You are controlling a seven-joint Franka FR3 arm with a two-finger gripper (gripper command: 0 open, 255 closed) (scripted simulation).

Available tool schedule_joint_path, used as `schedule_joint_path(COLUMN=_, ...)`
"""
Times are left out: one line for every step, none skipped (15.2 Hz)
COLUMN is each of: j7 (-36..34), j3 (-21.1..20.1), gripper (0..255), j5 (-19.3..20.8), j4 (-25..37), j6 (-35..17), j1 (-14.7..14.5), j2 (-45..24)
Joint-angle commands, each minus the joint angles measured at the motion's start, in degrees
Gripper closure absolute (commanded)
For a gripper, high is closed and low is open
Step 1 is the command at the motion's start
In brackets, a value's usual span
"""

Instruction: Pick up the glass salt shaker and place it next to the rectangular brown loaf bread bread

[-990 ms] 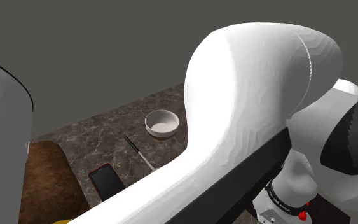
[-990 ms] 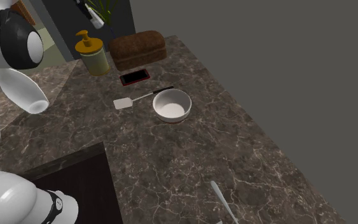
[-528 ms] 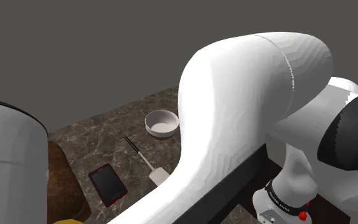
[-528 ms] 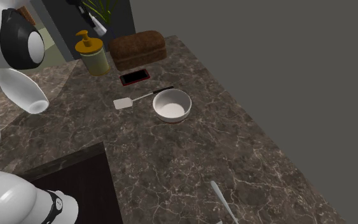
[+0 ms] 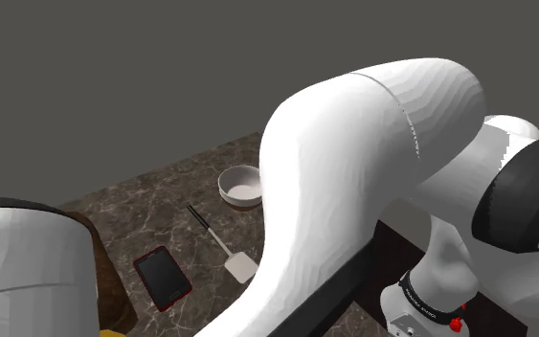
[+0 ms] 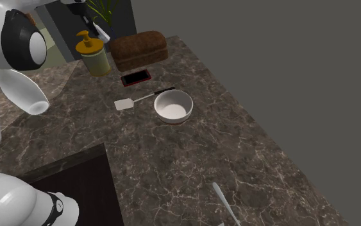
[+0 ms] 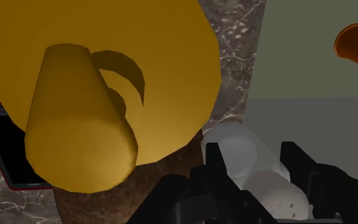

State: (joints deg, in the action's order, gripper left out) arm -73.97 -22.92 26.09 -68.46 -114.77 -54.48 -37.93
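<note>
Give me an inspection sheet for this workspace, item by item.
Surface: dark marbled counter.
Job's things: pale salt shaker, off the counter; brown loaf on the counter.
Clutter: yellow soap dispenser, red-edged phone, spatula, white bowl.
Hand: shut on the shaker, over the dispenser and loaf.
Cables: nothing seen.
Surroundings: grey walls, green plant.

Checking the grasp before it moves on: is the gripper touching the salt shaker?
Touching. The wrist view shows the gripper clasping the pale salt shaker, a black finger pressed on each side, above the yellow soap bottle.
</note>
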Motion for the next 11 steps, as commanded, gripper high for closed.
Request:
schedule_joint_path(j7=-0.43, j3=0.09, gripper=255, j5=0.20, j4=-1.70, j6=-1.58, j1=0.28, j2=0.08)
schedule_joint_path(j7=-0.63, j3=0.15, gripper=255, j5=0.32, j4=-2.27, j6=-2.24, j1=0.34, j2=-0.04)
schedule_joint_path(j7=-0.83, j3=0.22, gripper=255, j5=0.45, j4=-2.81, j6=-2.89, j1=0.39, j2=-0.18)
schedule_joint_path(j7=-1.03, j3=0.30, gripper=255, j5=0.59, j4=-3.34, j6=-3.52, j1=0.43, j2=-0.33)
schedule_joint_path(j7=-1.23, j3=0.37, gripper=255, j5=0.74, j4=-3.84, j6=-4.15, j1=0.47, j2=-0.49)
schedule_joint_path(j7=-1.43, j3=0.45, gripper=255, j5=0.89, j4=-4.32, j6=-4.77, j1=0.51, j2=-0.67)
schedule_joint_path(j7=-1.63, j3=0.52, gripper=255, j5=1.04, j4=-4.77, j6=-5.39, j1=0.54, j2=-0.85)
schedule_joint_path(j7=-1.84, j3=0.60, gripper=255, j5=1.21, j4=-5.21, j6=-5.99, j1=0.56, j2=-1.06)
schedule_joint_path(j7=-2.04, j3=0.69, gripper=255, j5=1.37, j4=-5.63, j6=-6.59, j1=0.58, j2=-1.27)
schedule_joint_path(j7=-2.23, j3=0.82, gripper=255, j5=1.50, j4=-6.03, j6=-7.19, j1=0.56, j2=-1.49)
schedule_joint_path(j7=-2.39, j3=1.02, gripper=255, j5=1.60, j4=-6.41, j6=-7.79, j1=0.50, j2=-1.70)
